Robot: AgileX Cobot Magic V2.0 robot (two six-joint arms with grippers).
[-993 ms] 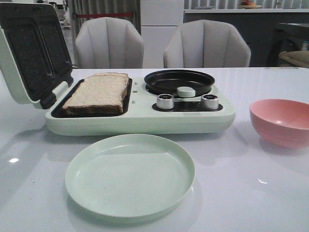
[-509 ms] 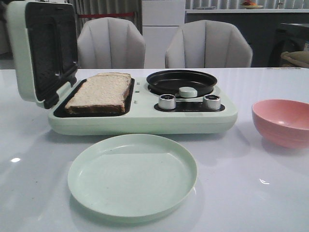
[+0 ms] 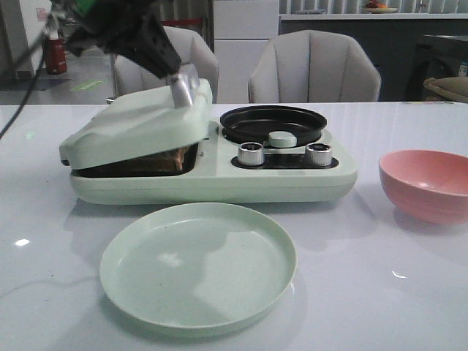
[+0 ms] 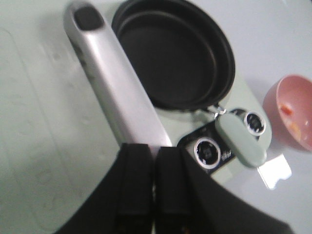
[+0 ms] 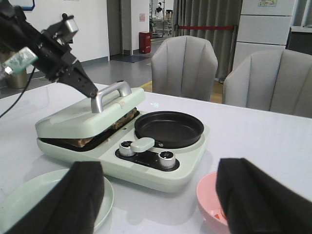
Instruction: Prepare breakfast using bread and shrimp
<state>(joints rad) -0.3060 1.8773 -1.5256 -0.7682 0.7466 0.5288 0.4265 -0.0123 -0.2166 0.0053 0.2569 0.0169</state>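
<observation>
My left gripper (image 3: 178, 82) rests on the silver handle (image 4: 113, 92) of the sandwich maker's lid (image 3: 135, 128), jaws together, their pads (image 4: 135, 180) side by side at the handle's end; whether they pinch it I cannot tell. The lid lies tilted over the bread (image 3: 162, 159), whose brown crust edge shows in the gap. Beside the lid sits the black pan (image 3: 273, 121). The shrimp (image 4: 287, 110) lie in the pink bowl (image 3: 426, 183). My right gripper (image 5: 158, 195) hangs above the bench (image 3: 380, 292), jaws apart.
</observation>
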